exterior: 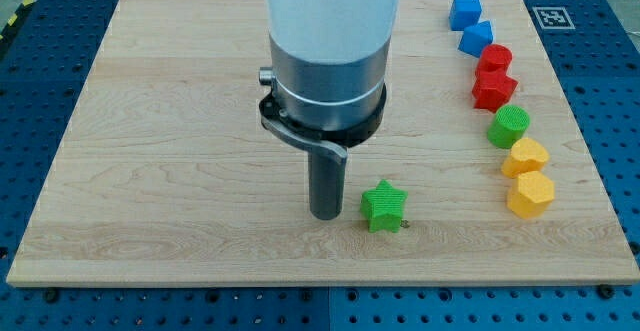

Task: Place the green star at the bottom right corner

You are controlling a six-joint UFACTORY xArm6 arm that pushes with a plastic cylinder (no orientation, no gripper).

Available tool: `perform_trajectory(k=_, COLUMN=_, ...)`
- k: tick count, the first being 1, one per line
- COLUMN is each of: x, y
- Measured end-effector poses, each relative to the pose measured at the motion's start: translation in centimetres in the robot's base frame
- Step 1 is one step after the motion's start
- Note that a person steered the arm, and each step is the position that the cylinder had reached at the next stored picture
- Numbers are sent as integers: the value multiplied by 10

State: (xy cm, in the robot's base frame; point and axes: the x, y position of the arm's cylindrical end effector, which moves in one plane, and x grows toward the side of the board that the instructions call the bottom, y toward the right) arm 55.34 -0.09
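The green star (pixel 383 206) lies on the wooden board (pixel 180 151), below the middle and a little to the view's right. My tip (pixel 326 214) rests on the board just to the star's left, with a narrow gap between them. The rod hangs from the large white and grey arm body that fills the view's top centre.
A column of blocks runs down the board's right side: a blue cube (pixel 465 12), a blue block (pixel 476 38), a red cylinder (pixel 494 59), a red star (pixel 493 89), a green cylinder (pixel 509 126), a yellow block (pixel 525 157) and a yellow hexagon (pixel 530 194). A marker tag (pixel 549 16) sits at the top right corner.
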Motion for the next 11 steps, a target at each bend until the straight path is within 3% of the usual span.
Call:
perform_trajectory(k=6, x=3, y=86)
perform_trajectory(k=11, x=-8, y=120)
